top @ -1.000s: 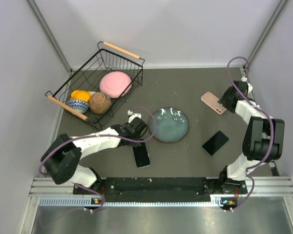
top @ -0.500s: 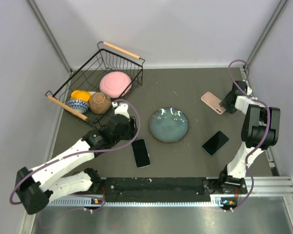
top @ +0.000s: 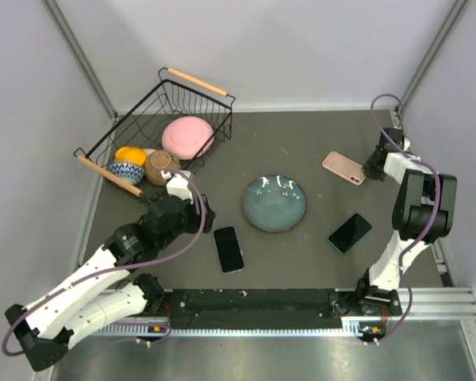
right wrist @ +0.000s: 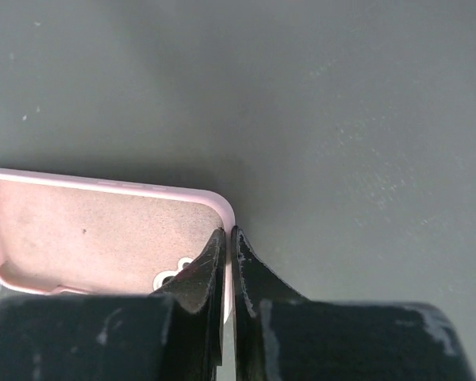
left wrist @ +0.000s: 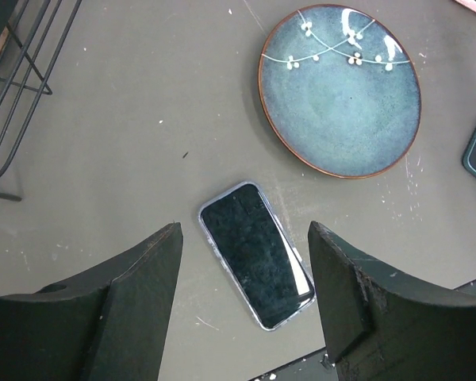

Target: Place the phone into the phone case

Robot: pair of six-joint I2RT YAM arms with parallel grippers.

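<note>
A dark-screened phone [top: 228, 248] with a clear rim lies flat on the table, seen from above in the left wrist view [left wrist: 256, 254]. My left gripper [left wrist: 244, 236] hangs open well above it, with nothing held; in the top view the gripper [top: 197, 208] is up and left of the phone. The empty pink phone case [top: 343, 167] lies hollow side up at the right back. My right gripper [right wrist: 228, 232] is shut on the case's [right wrist: 103, 226] end rim, one finger inside and one outside. A second dark phone [top: 350, 232] lies at the right front.
A blue-green plate [top: 274, 204] sits mid-table between the two phones. A black wire basket [top: 198, 82] at the back left holds a pink dish, a brown cup and bowls. Grey walls close in on both sides.
My left gripper opened and drew back up and to the left, leaving the phone on the table. My right gripper shut on the pink case's rim, and the case turned slightly.
</note>
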